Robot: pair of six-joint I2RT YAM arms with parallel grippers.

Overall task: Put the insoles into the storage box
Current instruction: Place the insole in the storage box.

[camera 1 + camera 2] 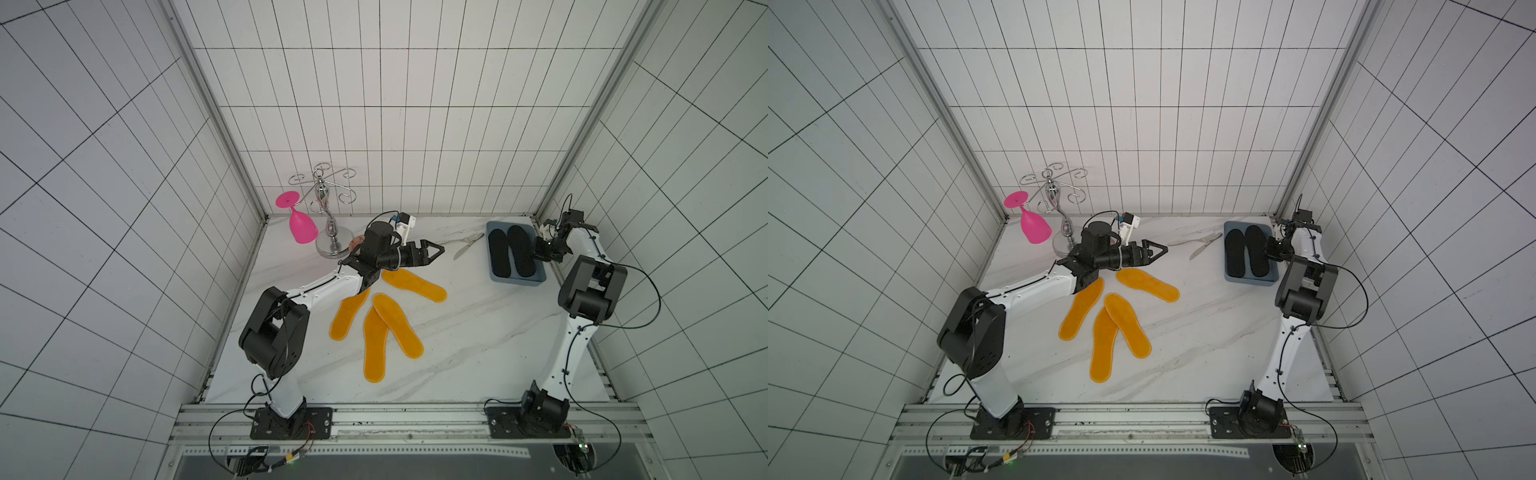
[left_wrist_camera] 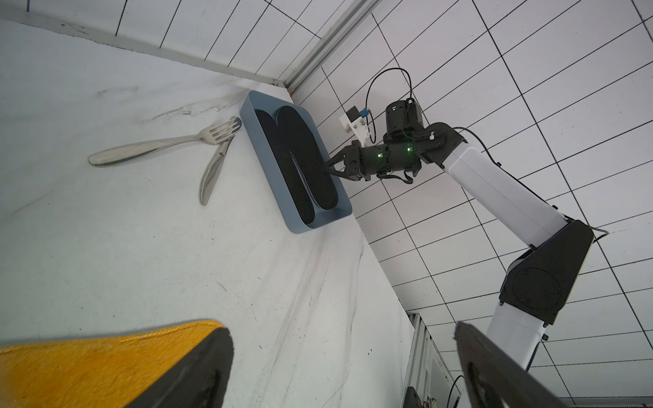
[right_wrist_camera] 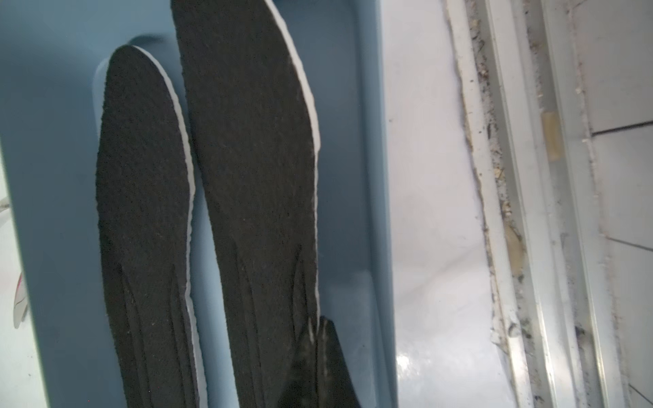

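Note:
Several orange-yellow insoles fan out on the marble table, left of centre. My left gripper hovers open and empty just behind them; its wrist view has one orange insole beside a finger. The blue-grey storage box sits at the back right with two black insoles in it. My right gripper reaches into the box, shut on the long edge of the right-hand black insole. That insole lies beside the other black insole, with a gap between them.
A fork and a knife lie just left of the box. A chrome glass rack with a pink goblet hanging upside down from it stands at the back left, and a small orange bowl is half hidden behind my left wrist.

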